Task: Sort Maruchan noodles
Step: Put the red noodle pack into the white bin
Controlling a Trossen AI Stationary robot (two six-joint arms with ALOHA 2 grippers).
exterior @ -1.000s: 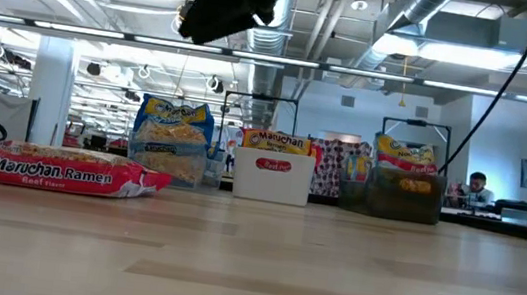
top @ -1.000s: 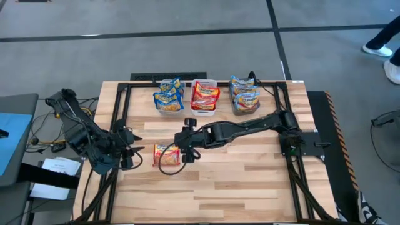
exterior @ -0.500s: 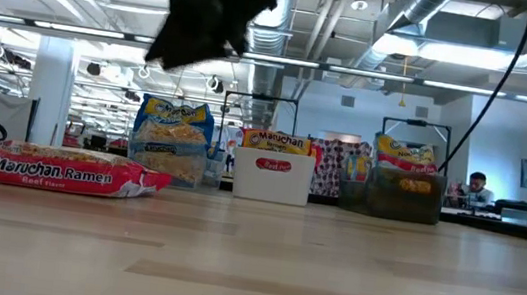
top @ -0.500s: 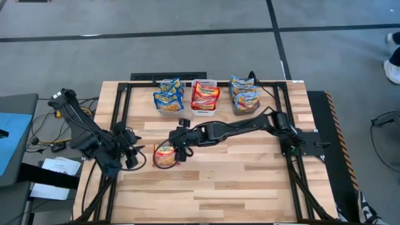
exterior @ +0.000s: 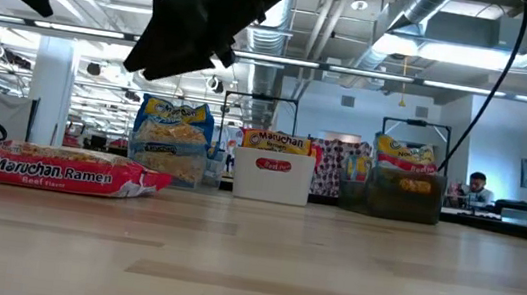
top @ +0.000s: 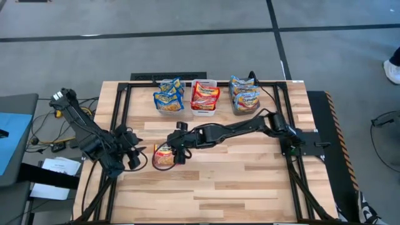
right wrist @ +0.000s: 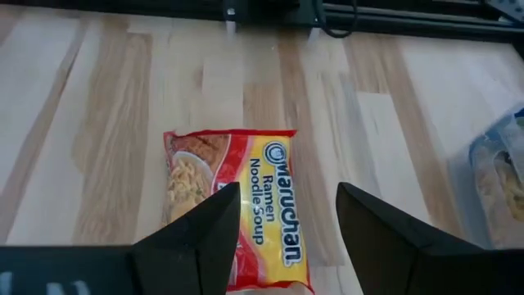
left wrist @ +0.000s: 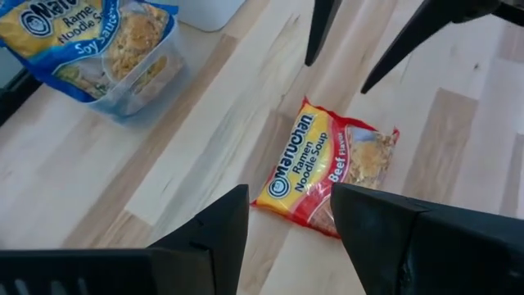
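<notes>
- Where the desk point(top: 250, 181) meets its left edge, left end effector point(top: 132, 156) poised well above the wood, fingers point(left wrist: 213, 238) spread apart, nothing between them, aimed toward the lone packet just beside it.
- Just right of that, red beef Maruchan packet point(top: 165, 155) lying flat on bare wood, well apart from the bins, label facing up; seen from desk height as a flat red-trimmed packet point(exterior: 64, 169) at the left of the desk.
- Directly above the same packet point(right wrist: 237, 209), right end effector point(top: 178, 149) suspended, fingers point(right wrist: 196, 238) parted wide, not gripping it; from the low view, dark mass of that arm hanging above the packet, clear of it.
- From the left wrist view, packet point(left wrist: 327, 174) angled on the wood, two dark tips of the other arm showing beyond it.
- Along the far edge of the desk, first the clear bin point(top: 169, 107) stuffed with blue-trimmed packets point(top: 170, 94).
- Next to it, white bin point(top: 203, 111) carrying red-trimmed packets point(top: 205, 95).
- Farthest right, dark grey bin point(top: 245, 110) loaded with blue-trimmed packets point(top: 245, 92), standing up on edge.
- Beyond the desk, far right in the low view, a seated person point(exterior: 477, 186) in the room.
</notes>
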